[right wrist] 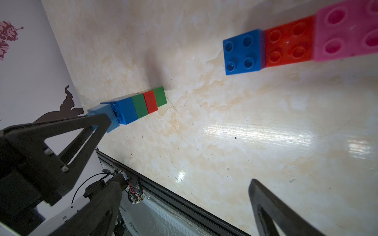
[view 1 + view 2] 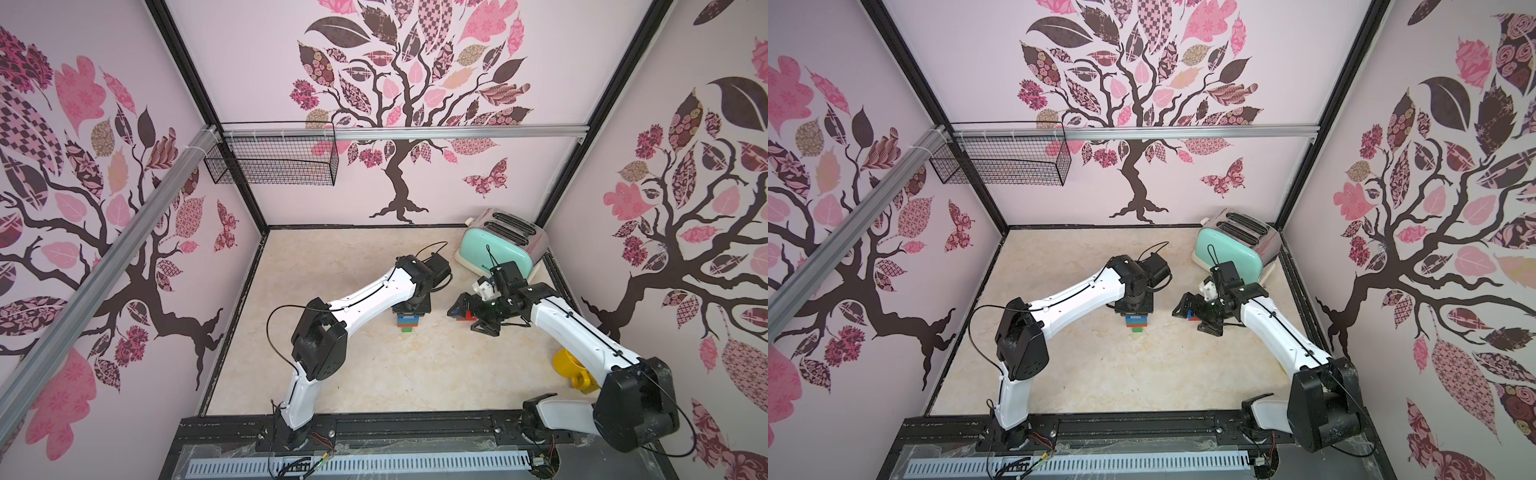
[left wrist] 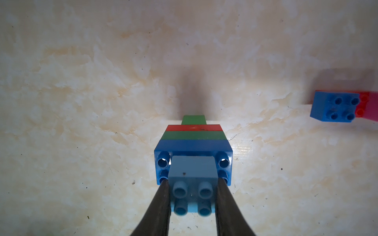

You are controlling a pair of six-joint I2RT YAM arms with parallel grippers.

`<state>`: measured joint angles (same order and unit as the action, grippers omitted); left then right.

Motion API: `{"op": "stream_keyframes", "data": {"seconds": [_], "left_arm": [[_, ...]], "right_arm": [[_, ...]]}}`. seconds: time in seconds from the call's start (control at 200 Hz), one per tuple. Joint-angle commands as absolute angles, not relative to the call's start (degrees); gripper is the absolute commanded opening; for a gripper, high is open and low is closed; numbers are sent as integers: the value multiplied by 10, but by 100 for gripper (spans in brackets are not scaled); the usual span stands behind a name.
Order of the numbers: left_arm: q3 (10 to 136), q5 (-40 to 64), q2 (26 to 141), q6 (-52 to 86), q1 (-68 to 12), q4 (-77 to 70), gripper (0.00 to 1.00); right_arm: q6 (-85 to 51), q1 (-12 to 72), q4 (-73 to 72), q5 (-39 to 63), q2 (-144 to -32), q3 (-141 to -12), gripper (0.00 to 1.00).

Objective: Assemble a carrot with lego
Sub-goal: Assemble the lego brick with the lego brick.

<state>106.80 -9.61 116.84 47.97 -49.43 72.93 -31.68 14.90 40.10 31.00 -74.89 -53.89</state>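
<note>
The carrot (image 3: 193,141) stands on end in mid-table, also seen in both top views (image 2: 409,323) (image 2: 1137,324). A small green tip is at the table, then red, green and dark blue layers, with a light blue brick (image 3: 192,175) on top. My left gripper (image 3: 192,183) points straight down and is shut on that light blue brick. Loose lego lies to the right, a dark blue brick (image 1: 242,52) on the left end of a red brick (image 1: 288,47), and a pink brick (image 1: 345,30) to their right. My right gripper (image 1: 186,179) hovers open just above those bricks (image 2: 462,313), holding nothing.
A mint toaster (image 2: 498,245) sits at the back right corner. A yellow mug (image 2: 571,368) stands near the right wall, under the right arm. A wire basket (image 2: 274,162) hangs on the back wall. The black rail (image 2: 415,424) runs along the table's front edge.
</note>
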Motion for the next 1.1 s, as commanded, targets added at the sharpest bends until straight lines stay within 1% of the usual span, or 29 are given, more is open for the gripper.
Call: {"op": "stream_keyframes", "data": {"seconds": [0.0,0.225,0.695,1.096], "left_arm": [[1022,-41,1232,482,-482,719,0],[996,-12,1230,492,-474,694,0],[993,-57,1259,474,-493,712,0],[955,-42,1250,484,-492,684,0]], "right_arm": [[-313,145,414,302,-753,-546,100],[-313,144,415,302,-756,-545,100],[-312,144,415,301,-765,-553,100],[-309,144,422,298,-766,-558,99]]}}
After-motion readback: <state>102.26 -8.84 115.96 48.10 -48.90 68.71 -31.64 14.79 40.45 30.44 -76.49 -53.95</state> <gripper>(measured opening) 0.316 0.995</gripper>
